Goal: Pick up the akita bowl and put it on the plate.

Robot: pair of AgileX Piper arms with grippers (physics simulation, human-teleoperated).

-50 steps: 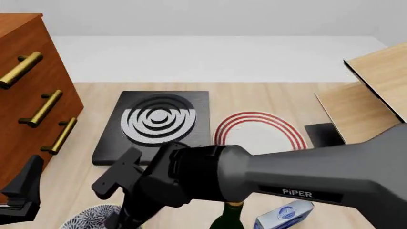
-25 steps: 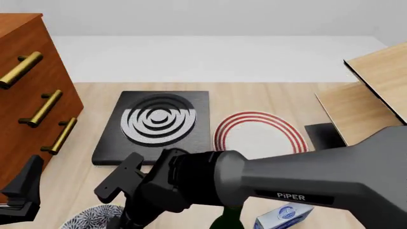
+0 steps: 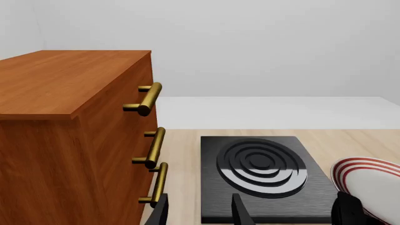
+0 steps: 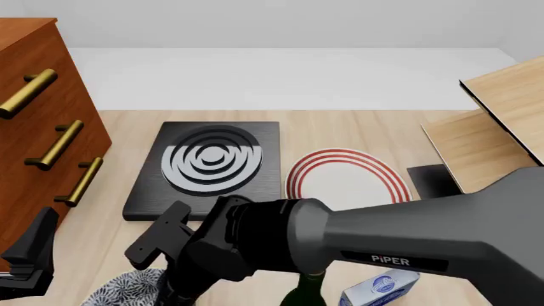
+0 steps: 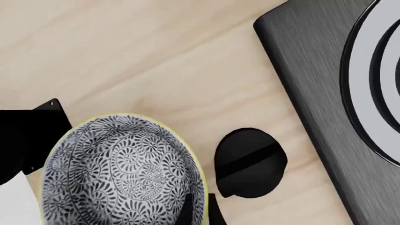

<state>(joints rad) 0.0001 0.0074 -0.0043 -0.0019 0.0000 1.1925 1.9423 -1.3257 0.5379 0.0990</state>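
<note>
Grey-blue floral akita bowl [image 5: 119, 171]

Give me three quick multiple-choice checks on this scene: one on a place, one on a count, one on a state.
1. In the front view, the plate lies:
A) left of the black slab
B) right of it
C) on top of it

2. Brass handles on the dresser:
A) two
B) three
C) five

3. The akita bowl is:
A) on the plate
B) upright, off the plate
C) upside down on the slab

Key:
1. B, the red-ringed plate sits beside the slab's right edge.
2. B, three bars run down the dresser front.
3. B, its patterned inside faces up, with bare wood around it.
</note>
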